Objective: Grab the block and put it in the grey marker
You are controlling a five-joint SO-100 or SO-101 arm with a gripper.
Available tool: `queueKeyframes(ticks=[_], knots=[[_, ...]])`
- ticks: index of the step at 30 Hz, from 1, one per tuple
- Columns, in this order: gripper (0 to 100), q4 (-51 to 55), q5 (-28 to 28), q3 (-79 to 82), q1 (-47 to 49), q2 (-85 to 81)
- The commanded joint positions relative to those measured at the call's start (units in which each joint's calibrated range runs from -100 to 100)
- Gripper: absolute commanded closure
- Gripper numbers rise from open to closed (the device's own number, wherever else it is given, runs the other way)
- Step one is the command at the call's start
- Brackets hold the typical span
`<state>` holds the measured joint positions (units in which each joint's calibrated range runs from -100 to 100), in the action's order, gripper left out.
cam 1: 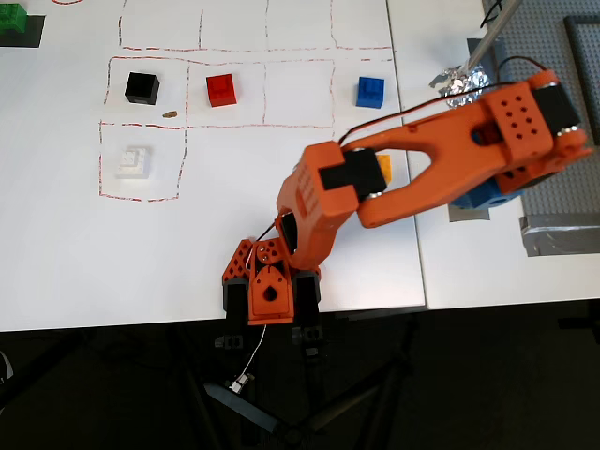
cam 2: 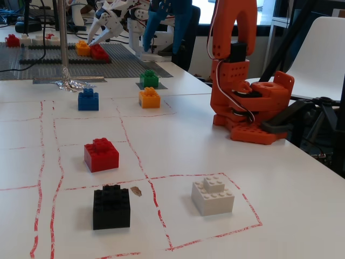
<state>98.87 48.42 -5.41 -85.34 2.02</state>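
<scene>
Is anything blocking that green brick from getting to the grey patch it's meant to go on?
Nothing visible does. In the fixed view the green block already sits on the grey marker, with the orange brick just in front of it. The blue gripper hangs raised above and behind, holding nothing.

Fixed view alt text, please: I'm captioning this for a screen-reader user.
A green block sits on a grey marker at the far side of a white table, with the orange arm's blue gripper raised above it. Orange, blue, red, black and white bricks lie nearer.
</scene>
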Motion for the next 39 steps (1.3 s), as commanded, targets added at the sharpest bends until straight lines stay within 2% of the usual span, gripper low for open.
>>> queueKeyframes(ticks=[1,5,11,15,20,26,31,34,39], knots=[[79,-0.2,0.1,9.9,6.6,-13.8],[86,-0.3,-5.2,23.6,19.0,-23.9],[97,-3.7,-20.0,33.3,44.9,-29.5],[100,-11.3,-29.0,37.1,58.0,-31.1],[100,-26.5,-36.9,45.1,69.9,-37.0],[100,-44.8,-44.3,59.2,80.7,-47.7],[100,-55.7,-48.8,72.9,86.4,-58.8],[100,-59.3,-50.4,80.6,87.7,-65.2],[100,-59.5,-50.7,91.2,88.3,-74.5]])
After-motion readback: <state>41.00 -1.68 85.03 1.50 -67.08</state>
